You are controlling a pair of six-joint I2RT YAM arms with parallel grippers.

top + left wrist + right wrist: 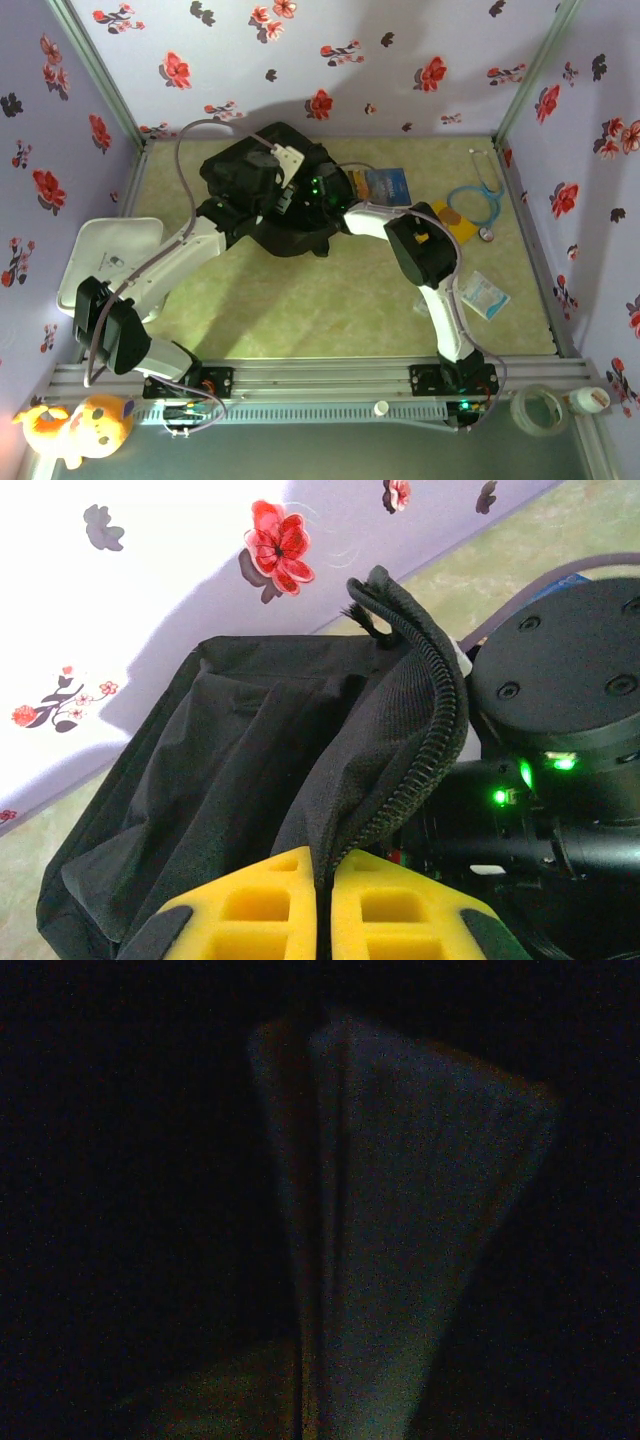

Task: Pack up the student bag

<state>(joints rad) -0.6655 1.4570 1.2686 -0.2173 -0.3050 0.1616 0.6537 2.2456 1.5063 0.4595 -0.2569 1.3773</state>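
Recording student bag (262, 205) lying at the far middle of the desk (330, 310), close to the flowered back wall (300, 60). Noting left claw (325, 905) clamped tight on the bag's zip rim (430, 730), yellow fingers (260, 910) pressing together with black fabric pinched between them, rim lifted into an upright ridge. Seeing slack black fabric sagging to the left of that ridge. Tracking right arm (425, 255) reaching in from the right, wrist with green lights sitting at the bag's mouth, against the fabric. Looking from the right wrist into a very dark interior: making out a pale, fanned shape (400, 1240) standing upright, too dim for naming. Finding right claw (303, 1415) barely visible at the bottom of that dark view; parted a little, not clamped on anything. Listing items outside the bag: blue book (386, 185) lying just beside its right side, stethoscope (478, 200) farther right, small packet (485, 296) near the right edge, white tray (108, 258) at the left edge, well apart from the bag.
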